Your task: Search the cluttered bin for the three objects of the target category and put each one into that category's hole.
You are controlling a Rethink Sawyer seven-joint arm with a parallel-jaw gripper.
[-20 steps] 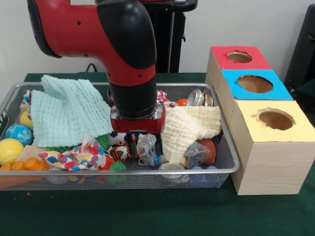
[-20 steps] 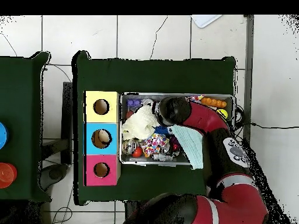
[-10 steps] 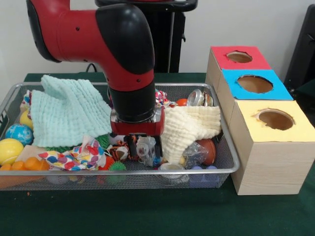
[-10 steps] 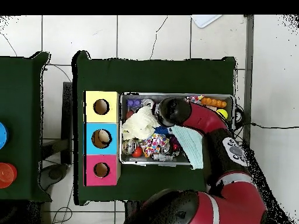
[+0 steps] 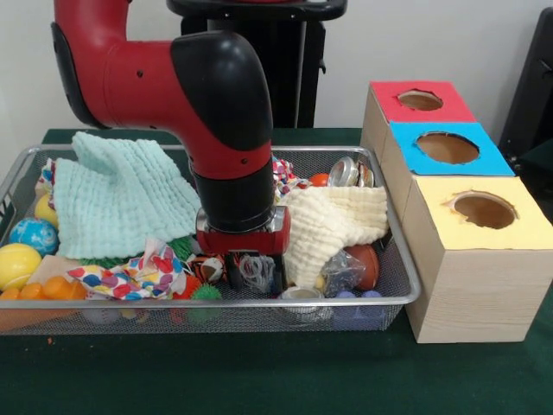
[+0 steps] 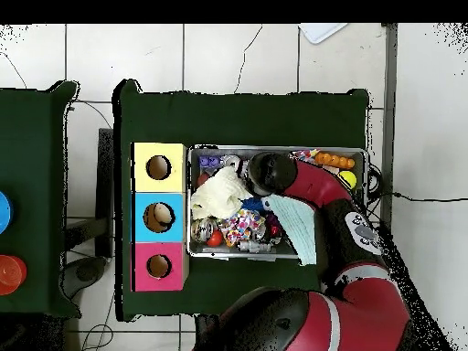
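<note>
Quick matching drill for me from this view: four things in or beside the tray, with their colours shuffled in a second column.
Things:
1. folded cloth at the tray's left
2. cloth beside the boxes
3. middle box's hole surround
4. ball at the tray's left edge

Colours:
A. blue
B. yellow
C. mint green
D. cream

Pairs: 1-C, 2-D, 3-A, 4-B

No legible text, brand, number or sign anywhere in either view. Only a small white patch on the red arm (image 6: 366, 239) in the overhead view, its markings too small to read. Nothing readable on the three coloured box tops (image 5: 449, 149) or among the clutter in the bin (image 5: 406, 281).
</note>
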